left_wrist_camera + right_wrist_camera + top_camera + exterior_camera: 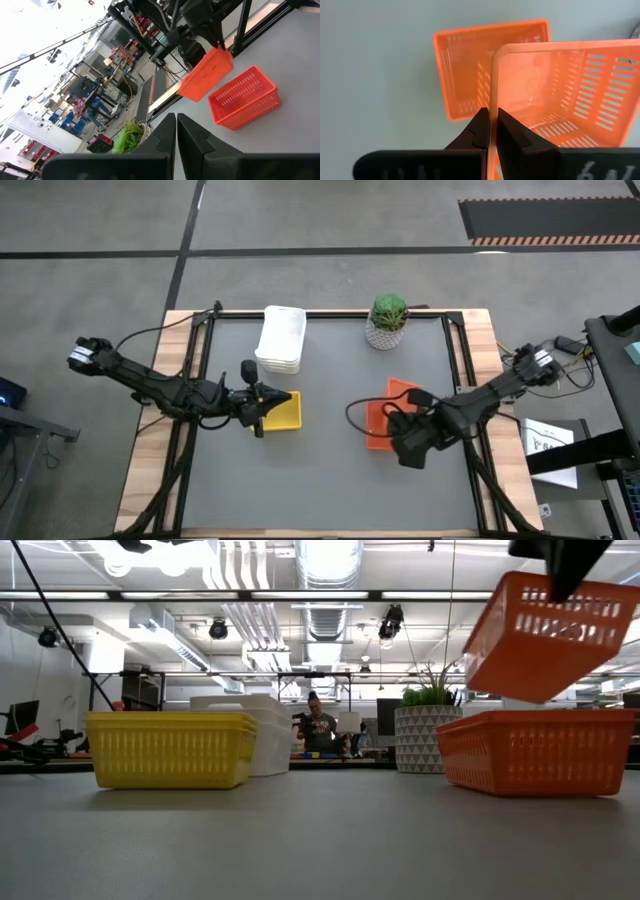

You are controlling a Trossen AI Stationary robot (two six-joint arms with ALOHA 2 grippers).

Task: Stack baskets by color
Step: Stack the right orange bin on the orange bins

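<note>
A: How does the right arm stand?

B: It reaches in from the table's right edge, elbow bent, and the right gripper point(490, 131) is pinched on the rim of an orange basket point(545, 635). That basket hangs tilted in the air, above and partly over a second orange basket point(530, 750) resting on the table.

A: And the left arm?

B: It stretches in from the left edge, with the left gripper point(258, 402) high above the yellow basket point(282, 411). Its fingers point(192, 137) are pressed together with nothing between them, pointing across at the orange pair.

A: What else is on the surface?

B: A grey table point(320, 480) with wooden borders at its sides. White baskets point(281, 337) sit stacked at the far edge, and a green plant in a white patterned pot point(387, 320) stands near them to the right.

A: The room?

B: Ceiling lights and ducts overhead, and a person point(318, 726) well behind the table among benches.

A: Any open room?

B: The near half of the table lies bare, as does the strip between the yellow and orange baskets.
</note>
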